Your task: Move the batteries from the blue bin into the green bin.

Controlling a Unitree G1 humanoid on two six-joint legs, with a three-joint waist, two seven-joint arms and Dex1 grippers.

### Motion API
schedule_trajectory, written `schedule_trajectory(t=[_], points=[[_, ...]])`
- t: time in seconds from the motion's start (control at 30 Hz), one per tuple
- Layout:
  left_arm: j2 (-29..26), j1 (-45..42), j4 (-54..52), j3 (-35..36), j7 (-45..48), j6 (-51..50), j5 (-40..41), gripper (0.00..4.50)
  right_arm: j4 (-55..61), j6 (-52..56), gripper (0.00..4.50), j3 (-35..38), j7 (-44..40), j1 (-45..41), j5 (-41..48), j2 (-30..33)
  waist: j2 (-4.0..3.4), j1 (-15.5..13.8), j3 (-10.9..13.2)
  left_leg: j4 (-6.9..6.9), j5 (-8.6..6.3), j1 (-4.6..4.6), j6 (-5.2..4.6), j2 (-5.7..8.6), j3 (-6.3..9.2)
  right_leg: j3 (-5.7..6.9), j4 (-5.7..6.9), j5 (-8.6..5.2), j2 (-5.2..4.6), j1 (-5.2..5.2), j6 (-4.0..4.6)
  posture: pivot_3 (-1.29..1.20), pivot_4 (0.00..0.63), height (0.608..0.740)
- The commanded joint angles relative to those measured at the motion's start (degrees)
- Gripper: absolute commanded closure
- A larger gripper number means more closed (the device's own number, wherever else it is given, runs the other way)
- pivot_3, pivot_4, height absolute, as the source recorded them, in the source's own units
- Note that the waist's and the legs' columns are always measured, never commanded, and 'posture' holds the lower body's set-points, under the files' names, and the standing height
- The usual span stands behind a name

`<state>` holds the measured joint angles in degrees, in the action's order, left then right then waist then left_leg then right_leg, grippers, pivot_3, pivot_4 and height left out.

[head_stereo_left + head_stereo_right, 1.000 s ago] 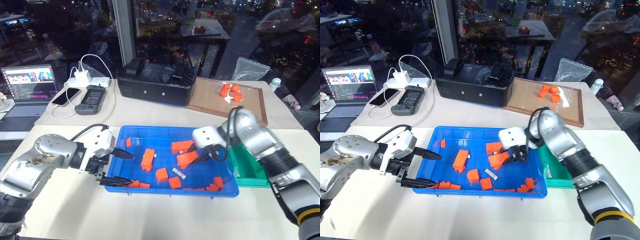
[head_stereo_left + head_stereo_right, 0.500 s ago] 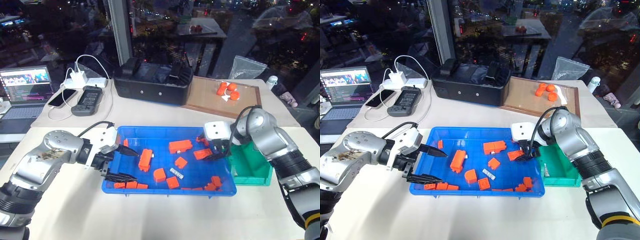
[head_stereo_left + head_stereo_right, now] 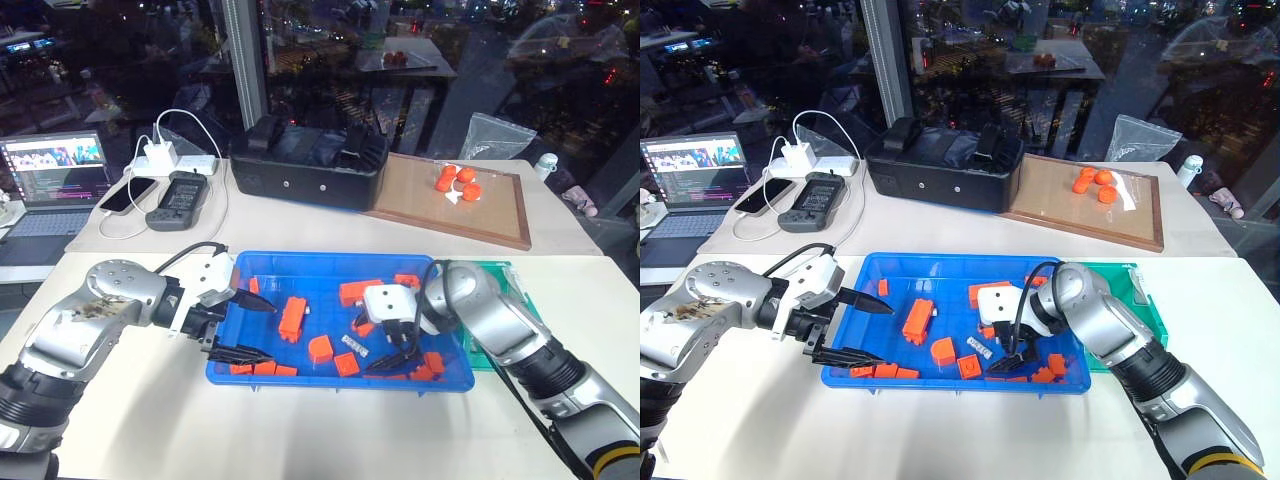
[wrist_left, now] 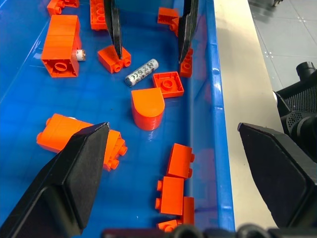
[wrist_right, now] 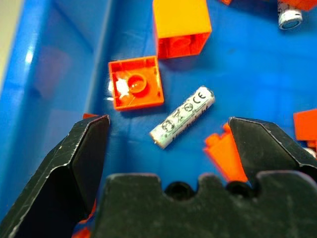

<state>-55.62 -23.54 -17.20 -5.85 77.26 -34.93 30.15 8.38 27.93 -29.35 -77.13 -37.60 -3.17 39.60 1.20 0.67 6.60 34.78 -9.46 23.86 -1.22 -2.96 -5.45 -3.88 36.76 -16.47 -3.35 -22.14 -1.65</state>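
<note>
Right gripper (image 5: 171, 148) sits low in the blue bin (image 3: 300, 262), fingers (image 5: 74, 163) spread wide, nothing held. Right wrist view: one battery (image 5: 183, 117) lies flat on the bin floor between the two fingers, not touching either; a square orange block (image 5: 136, 89) is just beside it. A second silvery end (image 5: 290, 17) peeks out past a bigger block at the frame corner. Head views give that battery (image 3: 359, 348) as a small pale speck only.

Left gripper (image 3: 243, 330) hangs over the bin's left end, fingers wide, empty. Left wrist view looks down the bin: same battery (image 4: 141, 72) between the right gripper's fingertips, plus another silvery end (image 4: 79, 54) poking from a tall orange block (image 4: 61, 44).

Count: one battery fully visible, one or two more part-hidden, can't tell exactly. Orange blocks (image 3: 292, 317) in the bin: over a dozen.

Green bin (image 3: 504, 284) touches the bin's right side, mostly behind the right arm; contents not visible.

White counter (image 3: 330, 430). Further back: black box (image 3: 310, 165), brown board (image 3: 460, 205) with four orange pieces (image 3: 457, 181), phone (image 3: 131, 193), charger (image 3: 160, 156), laptop (image 3: 55, 185). Dark window behind.
</note>
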Motion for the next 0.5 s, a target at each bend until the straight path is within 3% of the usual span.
schedule_trajectory(t=[0.03, 0.27, 0.37, 0.5], points=[[-0.1, -0.3, -1.5, 1.4, 0.7, 1.4, 0.7, 0.0, -1.3, -1.2, 0.04, -0.6, 2.9, -0.4, -1.1, -2.4, 0.0, 0.0, 0.0, 0.0, 0.0, -0.01, 0.0, 0.0, -0.01, 0.01, 0.0, 0.0, 0.0, 0.0, 0.0, 0.0, 0.15, 0.74], [-0.5, -0.2, -1.9, 1.5, 0.2, 1.2, 0.3, 0.0, -6.8, -5.7, 0.04, -2.6, 4.0, -0.6, -3.8, -2.8, 0.03, 0.0, 0.0, 0.03, 0.0, -0.05, 0.0, 0.01, -0.11, 0.04, -0.03, -0.02, 0.0, -0.03, -0.01, 0.0, 0.15, 0.74], [-0.6, 0.0, -2.2, 1.6, 0.0, 1.1, 0.3, 0.0, -7.7, -5.8, 0.68, -2.7, 3.7, -0.7, -3.9, -2.8, 0.03, 0.0, 0.0, 0.02, 0.0, -0.09, 0.0, 0.01, -0.1, 0.05, -0.02, -0.02, 0.01, -0.01, -0.01, 0.0, 0.15, 0.74], [-0.7, 0.1, -2.6, 1.7, -0.2, 0.7, 0.5, 0.0, -7.7, -5.9, 2.06, -2.6, 3.1, -0.7, -3.5, -2.8, 0.04, 0.0, 0.0, 0.02, 0.0, -0.1, 0.0, 0.01, -0.08, 0.05, -0.01, -0.02, 0.01, 0.01, -0.01, 0.0, 0.15, 0.74]])
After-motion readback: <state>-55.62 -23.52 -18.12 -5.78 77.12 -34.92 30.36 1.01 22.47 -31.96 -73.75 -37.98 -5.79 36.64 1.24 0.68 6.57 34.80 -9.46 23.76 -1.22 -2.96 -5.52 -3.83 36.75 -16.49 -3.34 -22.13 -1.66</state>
